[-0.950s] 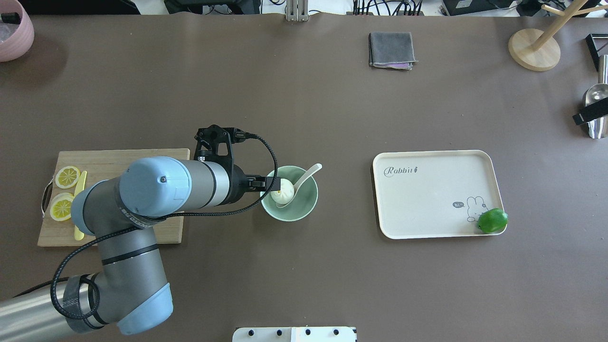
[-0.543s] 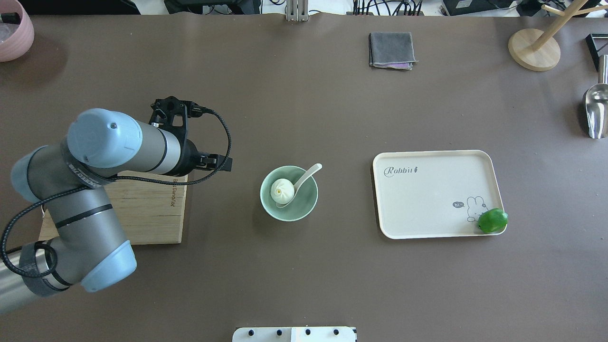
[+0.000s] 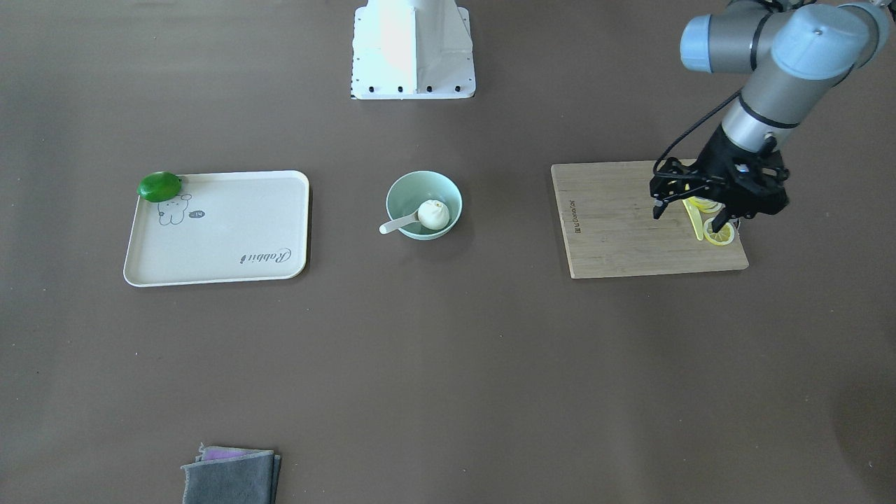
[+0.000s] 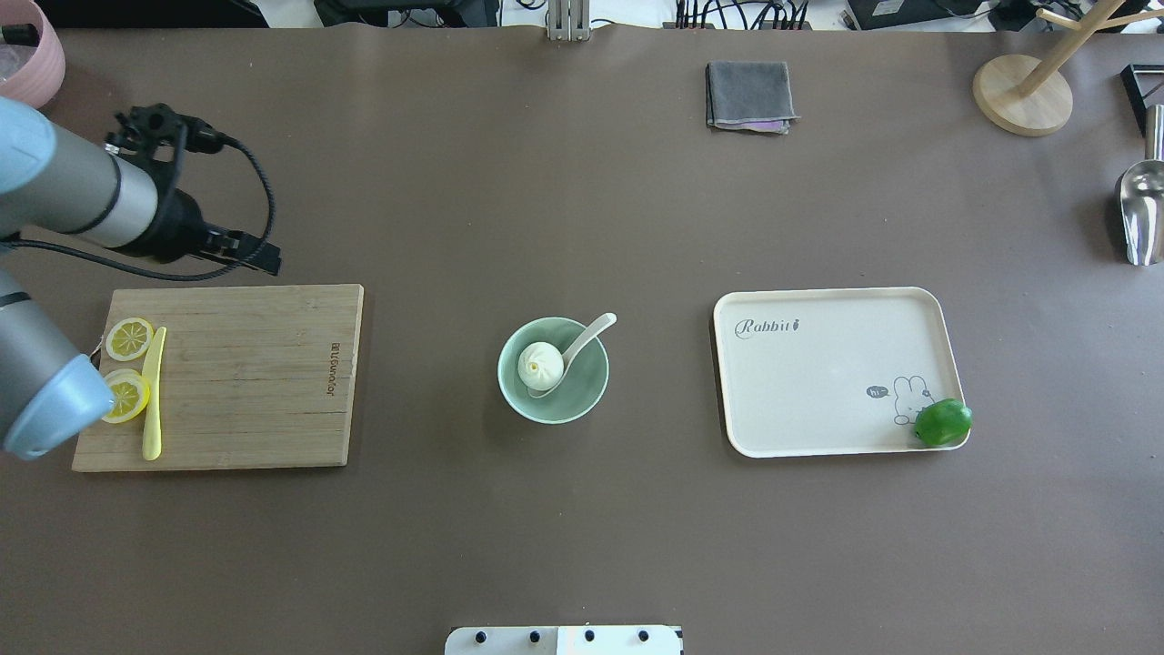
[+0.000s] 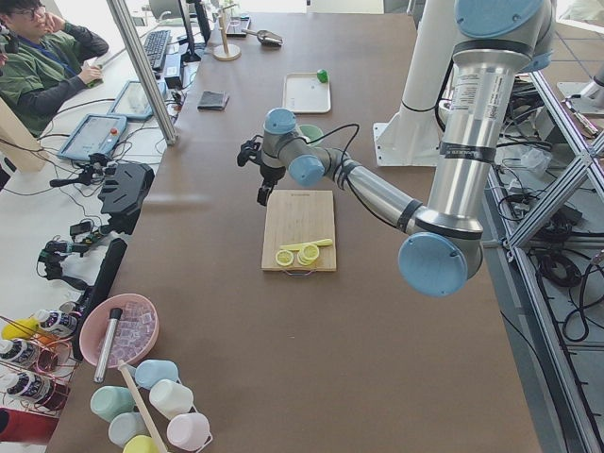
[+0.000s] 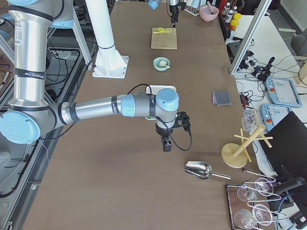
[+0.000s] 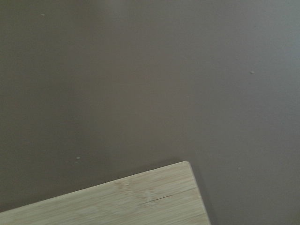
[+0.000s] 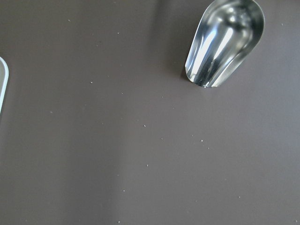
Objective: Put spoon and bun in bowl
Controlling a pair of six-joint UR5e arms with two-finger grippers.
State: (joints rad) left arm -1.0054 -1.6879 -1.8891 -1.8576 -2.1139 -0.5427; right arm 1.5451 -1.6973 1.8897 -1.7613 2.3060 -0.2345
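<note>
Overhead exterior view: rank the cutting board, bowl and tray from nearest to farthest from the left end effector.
From the left end effector:
1. cutting board, directly below it in the view, on the robot's left.
2. bowl, at the table's centre.
3. tray, on the robot's right.

The matte brown table (image 4: pixel 582 200) carries a pale mint-green round bowl (image 4: pixel 575 401), a bamboo cutting board (image 4: pixel 255 382), a cream rectangular tray (image 4: pixel 818 382), a folded grey cloth (image 4: pixel 749 95) and a steel scoop (image 4: pixel 1139 214).

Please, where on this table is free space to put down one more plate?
Bare table lies between the cutting board and the bowl, between the bowl and the tray, and along the strip nearest the robot. The tray is bare except the lime in one corner. The board's left end is crowded: lemon slices, knife.
</note>
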